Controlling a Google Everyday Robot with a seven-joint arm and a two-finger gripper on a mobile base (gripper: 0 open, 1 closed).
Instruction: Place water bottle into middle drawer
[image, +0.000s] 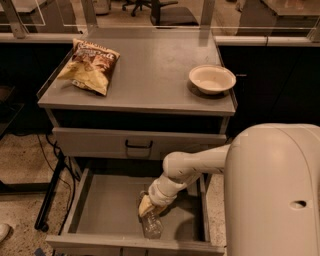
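Observation:
The middle drawer (107, 205) is pulled out below the cabinet, a wide shallow grey tray with low walls. The water bottle (151, 226) is a small clear plastic bottle down on the drawer floor, right of the middle and near the front wall. My gripper (148, 207) reaches down into the drawer from the right and sits at the bottle's upper end. The bottle's cap is hidden by the gripper.
A closed grey drawer front with a black handle (138, 145) is above the open drawer. On the cabinet top (150, 75) lie a chip bag (90, 64) at the left and a pale bowl (212, 78) at the right. My white arm shell (272, 190) fills the lower right.

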